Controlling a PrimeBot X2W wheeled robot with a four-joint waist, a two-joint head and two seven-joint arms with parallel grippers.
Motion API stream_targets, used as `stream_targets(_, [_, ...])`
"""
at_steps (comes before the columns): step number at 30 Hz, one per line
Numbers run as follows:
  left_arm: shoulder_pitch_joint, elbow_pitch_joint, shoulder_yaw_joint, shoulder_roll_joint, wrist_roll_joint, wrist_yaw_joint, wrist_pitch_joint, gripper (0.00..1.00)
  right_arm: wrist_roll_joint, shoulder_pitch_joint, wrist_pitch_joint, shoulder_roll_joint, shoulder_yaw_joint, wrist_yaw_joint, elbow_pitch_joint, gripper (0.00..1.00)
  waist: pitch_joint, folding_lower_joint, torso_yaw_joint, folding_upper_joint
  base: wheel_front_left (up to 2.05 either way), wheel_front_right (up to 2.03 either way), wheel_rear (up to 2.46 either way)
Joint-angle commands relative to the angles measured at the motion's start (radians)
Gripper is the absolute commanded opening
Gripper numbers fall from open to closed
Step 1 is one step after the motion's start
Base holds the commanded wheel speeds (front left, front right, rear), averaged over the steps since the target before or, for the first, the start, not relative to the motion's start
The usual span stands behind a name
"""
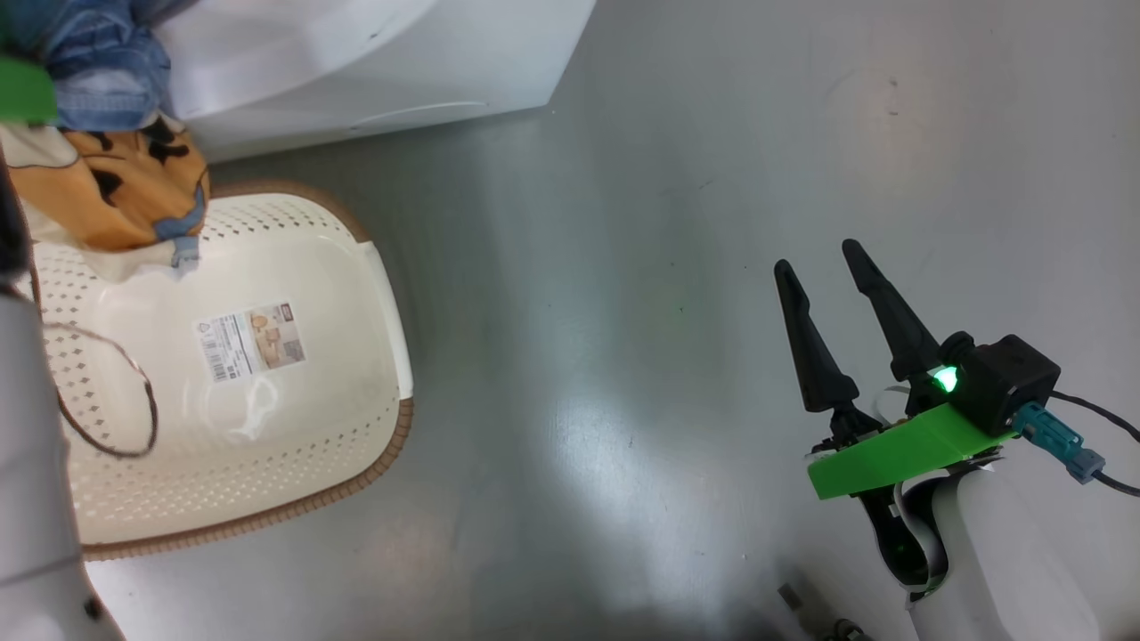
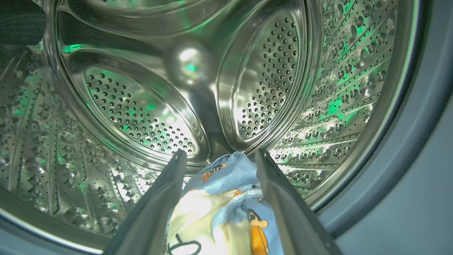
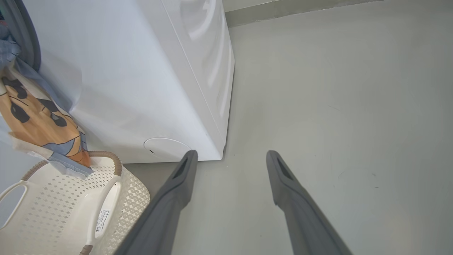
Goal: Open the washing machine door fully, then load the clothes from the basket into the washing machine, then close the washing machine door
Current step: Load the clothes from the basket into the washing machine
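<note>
- The left gripper point(image 2: 220, 152) is pushed into the steel drum point(image 2: 134, 113) of the washing machine point(image 3: 141, 71). Its fingers point(image 2: 159, 198) are spread wide, and nothing looks pinched.
- The clothes point(image 2: 226, 198) are bunched up between those two fingers, right at the drum's mouth. Light blue fabric with orange bear prints is seen there, plus a cream bit. Whether the cloth is touched by the fingers can't be told, tbh.
- In the head view, more of that printed fabric is seen hanging at the far left, with its lower end draped onto the far rim of the basket point(image 1: 294, 418).
- The basket is parked on the grey floor point(image 1: 623, 267) just in front of the machine, and a label sticker point(image 1: 249, 341) is stuck on its bottom.
- The right gripper point(image 1: 818, 255) is held over bare floor, well apart from the basket. Its fingers are spread and nothing is gripped.
- A round cap point(image 3: 166, 147) is seen low on the machine's front, near the corner.
</note>
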Motion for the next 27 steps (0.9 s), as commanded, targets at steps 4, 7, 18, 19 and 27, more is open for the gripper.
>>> stream_targets(4, [0.129, -0.126, 0.039, 0.024, -0.009, 0.004, -0.004, 1.0, 0.003, 0.033, -0.005, 0.002, 0.014, 0.006, -0.018, 1.0, -0.014, 0.0, 0.012, -0.0001, 0.0, 0.0, 0.0])
stream_targets(7, [0.208, -0.195, 0.052, 0.003, -0.012, 0.01, -0.004, 1.0, 0.002, 0.037, -0.005, -0.001, 0.012, 0.006, -0.018, 1.0, -0.02, 0.0, 0.019, -0.0001, 0.0, 0.0, 0.0])
stream_targets(18, [0.477, -0.367, 0.119, -0.086, -0.02, 0.021, -0.004, 1.0, 0.004, 0.037, -0.005, -0.009, 0.014, 0.006, -0.018, 1.0, -0.032, 0.0, 0.029, -0.0001, 0.0, 0.0, 0.0])
stream_targets(19, [0.495, -0.37, 0.124, -0.092, -0.021, 0.02, -0.004, 1.0, 0.005, 0.036, -0.005, -0.01, 0.013, 0.006, -0.018, 1.0, -0.032, 0.0, 0.03, -0.0001, 0.0, 0.0, 0.0])
stream_targets(27, [0.617, -0.393, 0.133, -0.124, -0.02, 0.026, -0.004, 1.0, 0.005, 0.032, -0.005, -0.012, 0.019, 0.006, -0.015, 1.0, -0.033, 0.0, 0.03, -0.0001, 0.0, 0.0, 0.0])
